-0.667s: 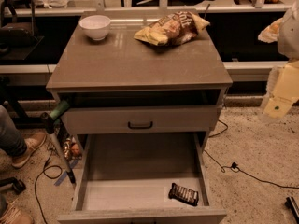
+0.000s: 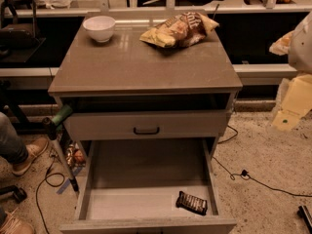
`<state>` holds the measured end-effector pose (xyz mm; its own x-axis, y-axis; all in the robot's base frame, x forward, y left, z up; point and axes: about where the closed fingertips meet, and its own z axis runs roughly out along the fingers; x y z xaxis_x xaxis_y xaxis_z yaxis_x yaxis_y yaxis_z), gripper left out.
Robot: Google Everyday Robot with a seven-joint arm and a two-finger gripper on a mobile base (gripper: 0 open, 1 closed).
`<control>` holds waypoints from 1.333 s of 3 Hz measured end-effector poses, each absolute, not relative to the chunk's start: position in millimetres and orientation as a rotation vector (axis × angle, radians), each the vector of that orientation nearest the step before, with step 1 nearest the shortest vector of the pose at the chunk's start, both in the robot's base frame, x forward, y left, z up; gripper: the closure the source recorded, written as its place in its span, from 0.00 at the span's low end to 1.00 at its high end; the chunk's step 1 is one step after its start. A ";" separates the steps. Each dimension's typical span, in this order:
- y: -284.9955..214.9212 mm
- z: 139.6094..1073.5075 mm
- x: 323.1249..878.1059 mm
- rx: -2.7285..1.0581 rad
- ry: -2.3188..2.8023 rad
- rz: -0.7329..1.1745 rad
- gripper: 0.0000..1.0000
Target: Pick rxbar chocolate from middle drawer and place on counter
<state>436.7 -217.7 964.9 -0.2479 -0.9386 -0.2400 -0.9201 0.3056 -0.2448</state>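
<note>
The rxbar chocolate [image 2: 191,203], a dark wrapped bar, lies flat on the floor of the open middle drawer [image 2: 146,167], near its front right corner. The counter [image 2: 141,65] is the grey-brown slab on top of the cabinet. My gripper [image 2: 291,104] is at the right edge of the camera view, a pale yellowish shape beside the cabinet at about the height of the top drawer. It is well to the right of the bar and above it, and touches nothing I can see.
A white bowl [image 2: 99,28] stands at the counter's back left and a crinkled chip bag [image 2: 179,29] at its back right. The top drawer front with a black handle [image 2: 146,129] stands slightly out. A person's feet [image 2: 29,155], a stand and cables lie on the floor.
The pale arm parts at the right edge have shifted slightly downward. The bar, drawer and counter items have not moved.
</note>
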 end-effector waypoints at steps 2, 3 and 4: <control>-184.5 819.0 436.5 -1.558 2.290 0.263 0.00; -156.5 722.7 446.8 -1.419 2.309 0.447 0.00; -156.5 722.7 446.8 -1.419 2.309 0.447 0.00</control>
